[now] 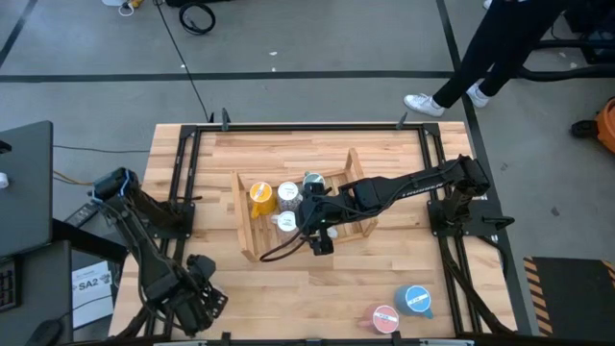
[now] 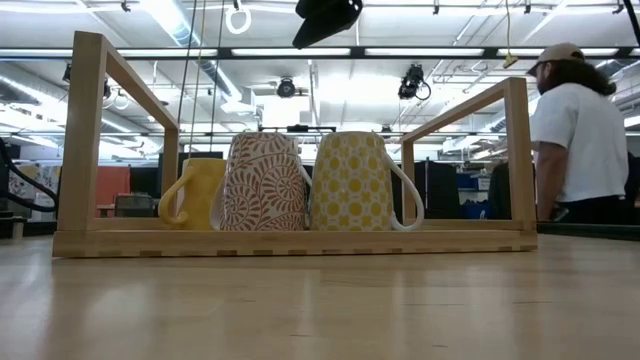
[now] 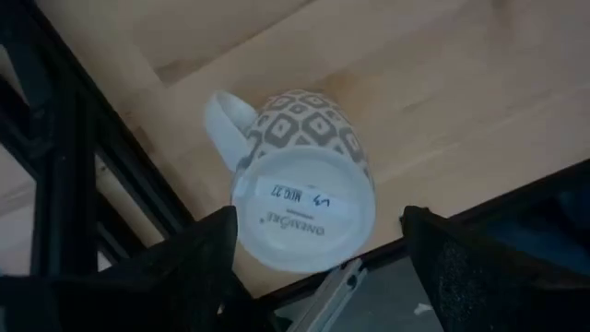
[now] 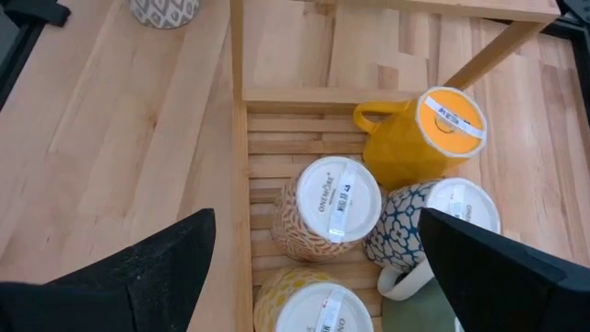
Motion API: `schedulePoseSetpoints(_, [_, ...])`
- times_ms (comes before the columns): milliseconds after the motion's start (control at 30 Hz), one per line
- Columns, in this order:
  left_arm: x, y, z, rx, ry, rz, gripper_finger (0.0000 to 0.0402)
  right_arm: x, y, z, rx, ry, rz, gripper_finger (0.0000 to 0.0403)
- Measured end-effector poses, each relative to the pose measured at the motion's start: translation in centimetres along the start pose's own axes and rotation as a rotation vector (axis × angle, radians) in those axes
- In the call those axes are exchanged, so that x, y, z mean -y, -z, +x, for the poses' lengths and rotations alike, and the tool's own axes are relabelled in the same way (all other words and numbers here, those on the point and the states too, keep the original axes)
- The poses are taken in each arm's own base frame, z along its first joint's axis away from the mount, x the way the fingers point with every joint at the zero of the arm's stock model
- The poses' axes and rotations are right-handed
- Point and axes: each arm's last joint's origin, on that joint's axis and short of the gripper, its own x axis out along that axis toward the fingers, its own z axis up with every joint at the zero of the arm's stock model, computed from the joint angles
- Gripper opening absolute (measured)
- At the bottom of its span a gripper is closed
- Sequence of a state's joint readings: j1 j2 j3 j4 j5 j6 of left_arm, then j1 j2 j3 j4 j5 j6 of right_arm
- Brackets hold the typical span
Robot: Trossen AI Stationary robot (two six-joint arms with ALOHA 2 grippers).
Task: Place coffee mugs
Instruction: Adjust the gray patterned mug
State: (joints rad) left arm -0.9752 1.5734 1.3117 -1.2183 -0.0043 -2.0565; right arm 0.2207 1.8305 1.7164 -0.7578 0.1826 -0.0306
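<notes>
Your right gripper (image 1: 320, 234) stretched over wooden rack (image 1: 252, 252), fingers spread, empty, above upturned mugs (image 4: 336, 205) inside, left gripper (image 1: 200, 300) at near table edge, jaws wide over grey-patterned mug (image 3: 304, 189), 2 more mugs (image 1: 402, 308) near rt corner.

One camera hangs above and looks straight down on the whole table (image 1: 288, 274), while a second sits at the height of the tabletop, very near the wooden rack (image 2: 90, 140), and looks level through it into the room behind. The left wrist camera looks down closely on one upside-down patterned mug (image 3: 304, 184) at the table edge. The right wrist camera looks down from close above into the same rack (image 4: 238, 138), which the overhead and low views also show.
</notes>
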Motion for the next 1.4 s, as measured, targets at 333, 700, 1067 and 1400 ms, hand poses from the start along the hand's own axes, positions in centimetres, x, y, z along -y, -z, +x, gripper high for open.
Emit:
schedulePoseSetpoints(333, [-0.4,-0.1,1.6,-0.015,-0.027,-0.003,0.0315,0.0,0.0,0.0,0.000,0.000,-0.006,0.0384])
schedulePoseSetpoints(700, [-0.5,0.2,2.4,-0.041,0.003,-0.014,0.0316,0.0,0.0,0.0,0.000,-0.002,-0.006,0.0384])
schedulePoseSetpoints(1067, [-0.5,0.2,2.5,-0.039,0.002,-0.014,0.0316,0.0,0.0,0.0,0.000,-0.002,-0.006,0.0384])
schedulePoseSetpoints(1400, [-0.4,0.2,2.6,-0.040,0.000,-0.015,0.0316,0.0,0.0,0.0,0.000,-0.002,-0.006,0.0384])
